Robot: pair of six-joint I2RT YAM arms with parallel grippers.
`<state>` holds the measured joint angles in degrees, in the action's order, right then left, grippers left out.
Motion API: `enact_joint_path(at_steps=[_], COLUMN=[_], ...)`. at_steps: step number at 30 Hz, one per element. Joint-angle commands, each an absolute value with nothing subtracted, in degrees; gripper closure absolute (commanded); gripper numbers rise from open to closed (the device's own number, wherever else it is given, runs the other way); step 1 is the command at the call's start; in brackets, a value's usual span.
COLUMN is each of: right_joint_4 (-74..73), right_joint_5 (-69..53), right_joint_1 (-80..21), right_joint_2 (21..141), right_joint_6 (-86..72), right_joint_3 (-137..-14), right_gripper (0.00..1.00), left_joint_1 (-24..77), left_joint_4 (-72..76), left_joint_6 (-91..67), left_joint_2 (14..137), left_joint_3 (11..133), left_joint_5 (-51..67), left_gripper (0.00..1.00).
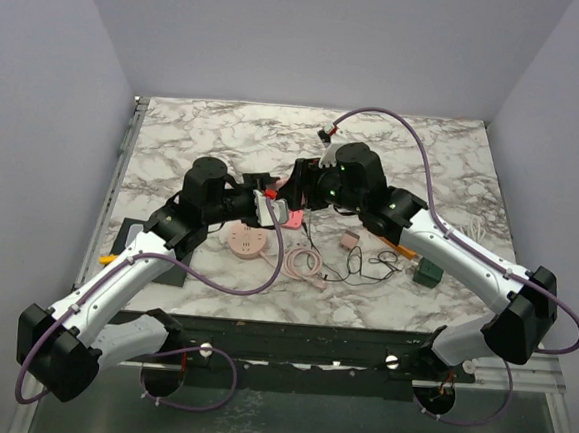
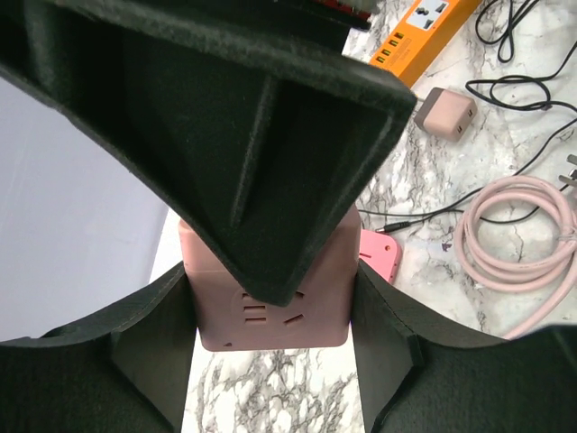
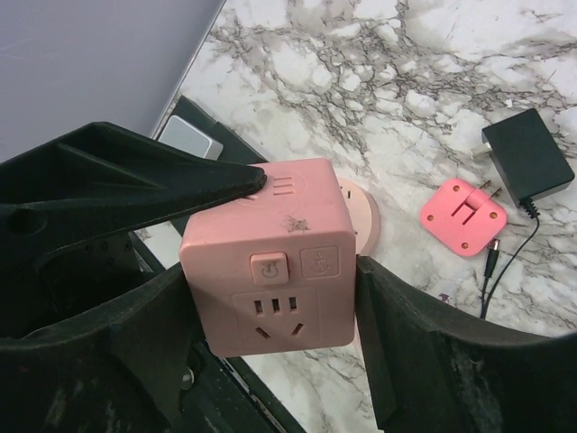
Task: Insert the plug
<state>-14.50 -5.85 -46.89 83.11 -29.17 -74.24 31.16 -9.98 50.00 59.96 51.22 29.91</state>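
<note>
Above mid-table, my left gripper held the cube point(image 3: 266, 244); the right gripper was open around it, so I wanted that grip square before releasing

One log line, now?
left gripper: grips pink socket cube | right gripper: open around cube | visible sockets: empty | pink cable: on table

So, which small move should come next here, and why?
Probably ease the right tool closed: the pink plastic cube socket sits gripped inside the left tool only, so a second grip seems needed, and that would free the left arm.
</note>
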Motion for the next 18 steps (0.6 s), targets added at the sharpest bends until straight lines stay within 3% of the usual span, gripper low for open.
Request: enact_joint_path(at_steps=[1, 4, 7, 9, 11, 12, 13, 14, 15, 18], right_joint_4=[-14.65, -15.19, -15.58, -15.57, -15.92, -16.47, -17.38, -18.91, -20.75, -26.92], right_joint_5=[-5.65, -5.63, -5.26, -4.97, -4.03, -3.17, -2.23, -0.74, 1.4, 7.9], right_joint_1=[-47.9, -47.9, -47.9, -47.9, -47.9, -47.9, -47.9, -47.9, -47.86, -47.45], right_joint_2=[84.51, 84.64, 84.55, 84.25, 83.81, 83.58, 83.36, 83.2, 83.05, 83.28], right_joint_6=[-30.17, -29.91, -29.74, -29.47, -29.19, -28.99, -28.35, -27.67, -26.78, -24.52], right_joint_3=[-76.18, -76.55, -76.68, -76.45, -76.35, -76.36, -76.56, -76.94, -77.41, -78.97], right_gripper=[0.24, 0.21, 0.27, 0.46, 0.72, 0.8, 0.87, 0.94, 0.98, 0.99], left_joint_1=[31.38, 31.38, 31.39, 31.38, 31.38, 31.4, 31.38, 31.38, 31.4, 30.81], left_joint_4=[-7.76, -7.77, -7.67, -7.71, -7.72, -7.66, -7.55, -7.49, -7.54, -8.37], left_joint_6=[47.74, 47.53, 47.53, 47.85, 47.94, 47.5, 46.58, 45.5, 44.55, 41.48], left_joint_2=[58.89, 59.09, 59.3, 59.24, 59.24, 59.35, 59.58, 59.96, 60.55, 62.78], left_joint_3=[52.3, 52.52, 52.66, 52.5, 52.18, 52.13, 52.12, 52.12, 52.11, 52.53], left_joint_5=[30.39, 30.56, 30.53, 30.48, 30.03, 29.43, 28.41, 27.18, 25.82, 22.71], left_gripper=[1.0, 1.0, 1.0, 1.0, 1.0, 0.84, 0.35, 0.05, 0.02, 0.01])
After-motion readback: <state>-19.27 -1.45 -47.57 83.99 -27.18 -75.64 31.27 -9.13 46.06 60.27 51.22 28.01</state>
